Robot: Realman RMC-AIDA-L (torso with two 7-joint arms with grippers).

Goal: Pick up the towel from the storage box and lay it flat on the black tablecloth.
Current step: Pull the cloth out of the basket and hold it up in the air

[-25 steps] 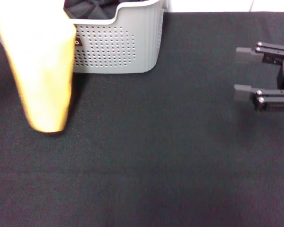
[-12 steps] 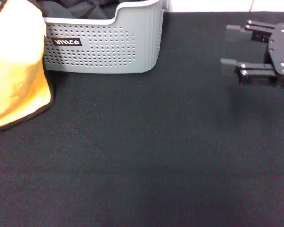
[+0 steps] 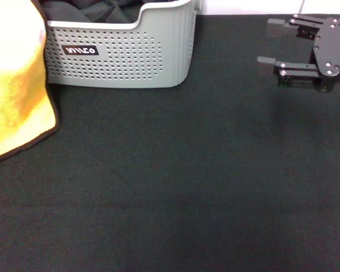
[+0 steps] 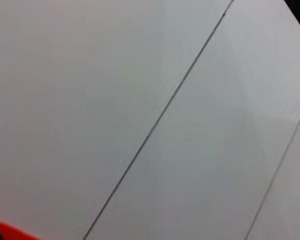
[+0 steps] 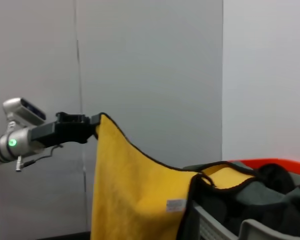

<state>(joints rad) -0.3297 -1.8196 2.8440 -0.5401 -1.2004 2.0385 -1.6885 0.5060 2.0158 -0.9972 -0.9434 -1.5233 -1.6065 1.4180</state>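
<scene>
The yellow-orange towel [image 3: 14, 85] with black edging hangs at the far left of the head view, above the black tablecloth [image 3: 175, 181]. In the right wrist view my left gripper [image 5: 94, 126] is shut on the top corner of the towel [image 5: 135, 195], held high. From there the cloth slopes down to the rim of the grey storage box [image 5: 225, 227], and a small white label shows on it. The storage box [image 3: 130, 56] stands at the back left of the cloth. My right gripper [image 3: 267, 42] hovers open and holds nothing at the back right, well apart from the towel.
Dark garments [image 3: 96, 8] lie inside the box, also seen as dark garments [image 5: 270, 195] in the right wrist view. A pale wall [image 4: 140, 100] fills the left wrist view. The tablecloth spreads wide in front of the box.
The towel has swung left and unfolded from a narrow hanging strip into a broad sheet. My right gripper has moved toward the back and slightly left.
</scene>
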